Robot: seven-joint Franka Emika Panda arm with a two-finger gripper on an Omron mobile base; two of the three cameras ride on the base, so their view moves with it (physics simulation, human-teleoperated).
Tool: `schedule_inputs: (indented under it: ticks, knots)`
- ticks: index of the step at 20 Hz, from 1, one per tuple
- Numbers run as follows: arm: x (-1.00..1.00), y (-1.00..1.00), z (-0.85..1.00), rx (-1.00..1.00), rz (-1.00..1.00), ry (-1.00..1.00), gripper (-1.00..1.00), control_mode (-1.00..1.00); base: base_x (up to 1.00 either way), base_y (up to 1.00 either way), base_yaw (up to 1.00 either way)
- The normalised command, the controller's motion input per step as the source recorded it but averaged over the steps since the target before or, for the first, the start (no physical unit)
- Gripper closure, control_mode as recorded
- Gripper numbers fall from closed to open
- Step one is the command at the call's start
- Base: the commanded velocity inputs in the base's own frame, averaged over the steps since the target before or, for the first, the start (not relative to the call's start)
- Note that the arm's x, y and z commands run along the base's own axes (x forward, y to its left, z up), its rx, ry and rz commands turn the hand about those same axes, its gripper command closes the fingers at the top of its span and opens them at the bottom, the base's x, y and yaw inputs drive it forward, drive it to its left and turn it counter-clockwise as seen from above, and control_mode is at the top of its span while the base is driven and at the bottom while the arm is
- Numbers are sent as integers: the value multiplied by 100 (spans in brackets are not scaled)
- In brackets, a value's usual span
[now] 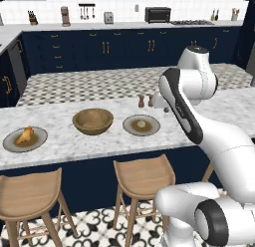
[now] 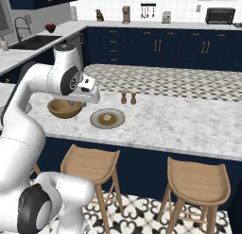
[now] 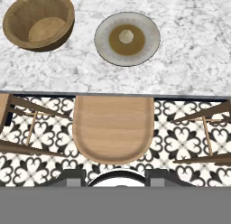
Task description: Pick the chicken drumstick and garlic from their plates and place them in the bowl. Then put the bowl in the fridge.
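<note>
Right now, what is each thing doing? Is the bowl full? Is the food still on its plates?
bowl: upright on the counter, empty
drumstick: lying on the left plate
garlic: sitting on the right plate
shakers: both standing upright
stool: upright under the counter edge
gripper: above the stool, holding nothing; whether it is open or shut is unclear

Empty wooden bowl (image 1: 92, 121) between drumstick plate (image 1: 25, 139) and garlic plate (image 1: 141, 125).
</note>
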Motion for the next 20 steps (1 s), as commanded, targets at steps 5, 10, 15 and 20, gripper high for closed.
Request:
schedule_inputs:
  ticks: [5, 10, 15, 20]
  knots:
    - [0, 0, 0, 0, 0, 0, -100, 100, 0, 0, 0]
    - [0, 0, 0, 0, 0, 0, -100, 100, 0, 0, 0]
    - [0, 0, 0, 0, 0, 0, -100, 100, -2, 0, 0]
    - [0, 0, 0, 0, 0, 0, -100, 100, -3, 56, 0]
